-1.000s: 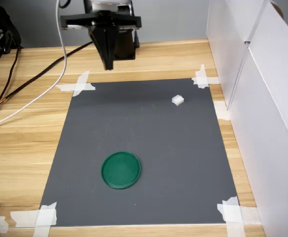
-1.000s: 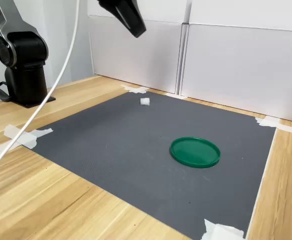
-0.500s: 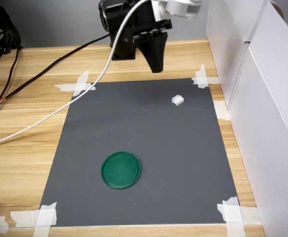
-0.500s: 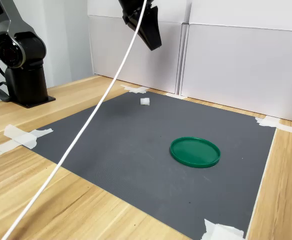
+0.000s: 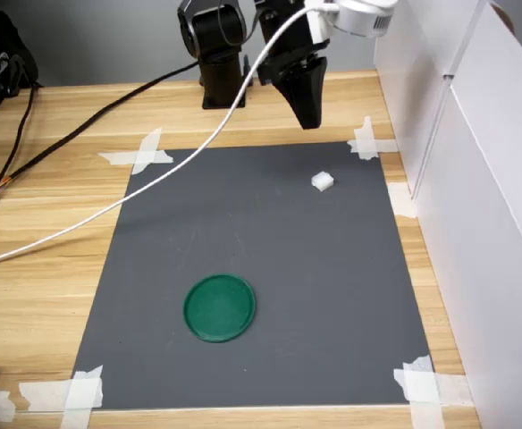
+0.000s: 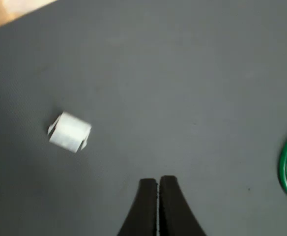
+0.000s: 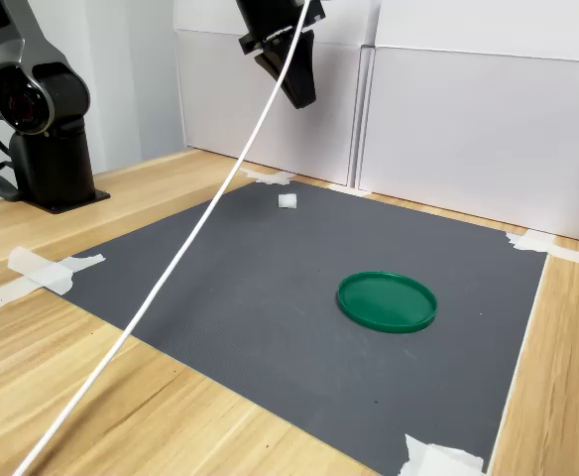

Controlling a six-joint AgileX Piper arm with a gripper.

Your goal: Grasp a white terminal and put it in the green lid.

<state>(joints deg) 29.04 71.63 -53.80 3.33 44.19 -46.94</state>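
**Gripper swings toward the terminal's corner**

Since half a second ago, the gripper [image 5: 309,122] has shifted further toward the first exterior view's right, and a second ago it hung well to that view's left, near the tape cross; the white terminal and the green lid lie where they lay then.

Largest in the scene, the wooden table [image 5: 46,232] carries a dark grey mat [image 5: 270,259] fastened at its corners with strips of white tape [image 5: 140,154]. White panels [image 7: 468,119] wall off the first exterior view's right side and fill the back of the second exterior view. The black arm base [image 7: 47,129] stands on the wood at the second exterior view's left, and a white cable [image 5: 109,210] hangs from the arm across the mat and table.

The green lid [image 5: 219,307] lies flat on the mat, toward the near edge in the first exterior view, with nothing in it [image 7: 387,300].

The gripper hangs in the air above the mat's far edge, pointing down [image 7: 300,99]. In the wrist view its two black fingers [image 6: 146,206] are pressed together with only a hairline seam between them, holding nothing.

The white terminal [image 5: 322,181] rests on the mat near the far right corner in the first exterior view, well apart from the lid [image 7: 288,201]. In the wrist view it [image 6: 70,132] sits off to one side of the fingertips, untouched.
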